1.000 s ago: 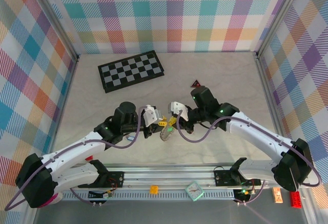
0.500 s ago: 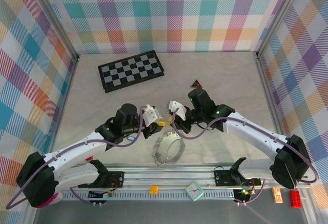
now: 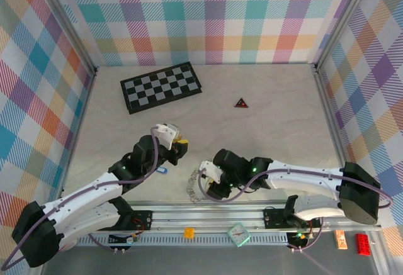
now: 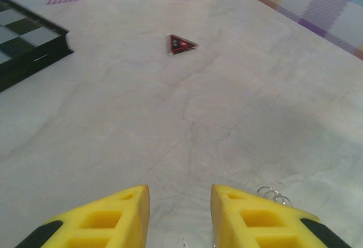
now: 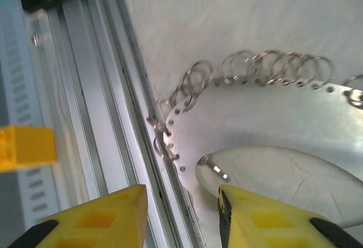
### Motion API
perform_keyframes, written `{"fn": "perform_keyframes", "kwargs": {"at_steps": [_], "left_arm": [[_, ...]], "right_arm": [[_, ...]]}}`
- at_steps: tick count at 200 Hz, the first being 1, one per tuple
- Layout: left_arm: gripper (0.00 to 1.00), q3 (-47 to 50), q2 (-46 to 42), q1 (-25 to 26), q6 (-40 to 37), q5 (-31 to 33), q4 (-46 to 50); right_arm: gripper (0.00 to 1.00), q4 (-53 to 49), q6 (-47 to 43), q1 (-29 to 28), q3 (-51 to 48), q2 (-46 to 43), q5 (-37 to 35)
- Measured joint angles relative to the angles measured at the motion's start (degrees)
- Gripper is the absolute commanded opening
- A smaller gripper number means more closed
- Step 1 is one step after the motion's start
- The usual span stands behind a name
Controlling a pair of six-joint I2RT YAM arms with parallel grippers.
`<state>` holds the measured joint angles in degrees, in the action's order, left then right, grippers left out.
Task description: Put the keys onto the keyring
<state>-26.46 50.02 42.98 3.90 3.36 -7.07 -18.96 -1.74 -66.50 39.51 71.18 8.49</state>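
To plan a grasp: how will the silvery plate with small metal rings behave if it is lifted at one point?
Probably stiff: the silvery plate with small metal rings is one flat piece with the rings looped through holes along its edge, so only the rings should dangle. Its thin shiny metal may slip in a pinch and is likely light.

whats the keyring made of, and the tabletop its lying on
The keyring looks like bare silvery metal: a flat plate with a large oval opening and thin wire rings through holes along its edge, with bright glints. The tabletop is smooth and pale with faint grey veins and a soft sheen. It could be marble-pattern laminate or stone; the look leaves that open.
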Motion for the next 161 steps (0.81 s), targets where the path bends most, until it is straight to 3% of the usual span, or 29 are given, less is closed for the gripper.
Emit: {"fn": "perform_keyframes", "kwargs": {"at_steps": [35, 72, 161], "left_arm": [[0.32, 2.84, -4.61, 0.0, 4.15, 3.91, 1.4], [0.32, 4.5, -9.7, 0.0, 5.77, 6.21, 2.69], [0.29, 6.45, -13.88, 0.0, 6.86, 7.69, 4.15]], "right_arm": [[0.38, 3.67, -11.65, -5.35, -0.68, 4.24, -2.75], [0.37, 5.68, -21.66, -7.04, 1.33, 11.08, -3.61], [0.25, 5.53, -29.29, -7.48, 6.01, 18.49, -4.63]]}}
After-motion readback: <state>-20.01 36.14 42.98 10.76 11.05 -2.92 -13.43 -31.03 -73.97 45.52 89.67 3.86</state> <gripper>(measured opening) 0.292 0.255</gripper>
